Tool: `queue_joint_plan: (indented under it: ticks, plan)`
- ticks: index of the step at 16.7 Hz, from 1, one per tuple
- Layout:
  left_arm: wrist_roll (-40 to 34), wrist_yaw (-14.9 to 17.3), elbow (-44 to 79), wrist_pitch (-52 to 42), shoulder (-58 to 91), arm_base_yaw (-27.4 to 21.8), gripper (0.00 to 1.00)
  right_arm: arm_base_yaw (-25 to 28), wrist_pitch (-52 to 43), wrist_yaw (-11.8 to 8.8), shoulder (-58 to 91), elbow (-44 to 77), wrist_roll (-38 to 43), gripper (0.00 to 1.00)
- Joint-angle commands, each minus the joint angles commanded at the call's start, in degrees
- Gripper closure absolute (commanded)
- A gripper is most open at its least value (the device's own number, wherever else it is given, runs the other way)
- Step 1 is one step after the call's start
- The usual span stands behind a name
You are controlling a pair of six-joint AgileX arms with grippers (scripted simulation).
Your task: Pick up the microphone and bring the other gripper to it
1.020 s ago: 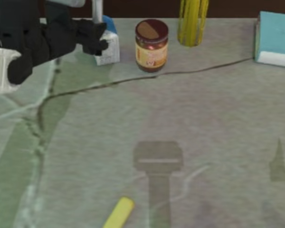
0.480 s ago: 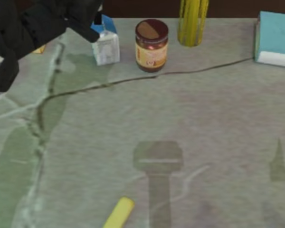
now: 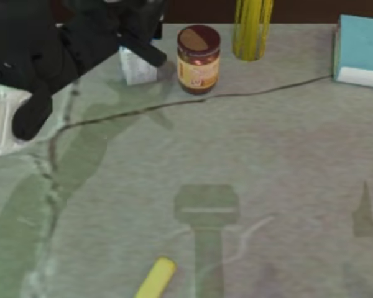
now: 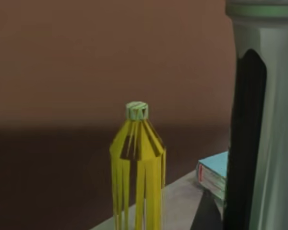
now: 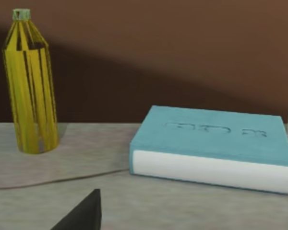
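Our left arm reached in over the table (image 3: 286, 161) from about 10 o'clock. Its bulky black links lay slanted across that corner, and a white sleeve (image 3: 1, 118) showed at the table's left edge. The left gripper (image 3: 146, 46) sat at roughly 11 o'clock, raised over the milk carton (image 3: 137, 67) and covering most of it. One dark tapered tip pointed toward the jar (image 3: 198, 59) just beside it. We could not tell how wide that gripper stood or whether it held anything, since the arm's own bulk hid it from above. We could not make out the microphone in the top view. The left wrist view showed a tall grey upright shape (image 4: 273, 120) with a black stripe close against the camera, but we could not tell whether that was it. Beyond that shape stood the yellow bottle (image 4: 138, 167), with a corner of the teal book (image 4: 213, 175) farther along. From above, the bottle was at 12 o'clock past the jar and the book lay flat at 2 o'clock. A yellow stick (image 3: 155, 279) lay slanted at 6 o'clock, well apart from everything else. Our right arm was outside the top view. Only one black wedge of the right gripper (image 5: 84, 213) showed at the edge of its wrist view, low over the table and facing the book and bottle. We could not tell its state.
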Motion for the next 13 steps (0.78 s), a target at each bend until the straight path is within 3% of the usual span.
queue_joint_plan:
  ticks: [4, 6, 8, 13]
  plan:
    - [-0.5, -11.2, -4.6, 0.4, -5.4, -10.4, 1.00, 0.0, 0.0, 0.0, 0.0, 0.0, 0.0, 0.00]
    - [-0.6, -15.1, -6.3, 0.7, -7.7, -14.2, 1.00, 0.0, 0.0, 0.0, 0.0, 0.0, 0.0, 0.00]
    - [-0.6, -16.6, -7.0, 0.9, -8.8, -15.7, 1.00, 0.0, 0.0, 0.0, 0.0, 0.0, 0.0, 0.00]
    - [-0.6, -16.5, -6.9, 0.8, -8.7, -15.7, 1.00, 0.0, 0.0, 0.0, 0.0, 0.0, 0.0, 0.00]
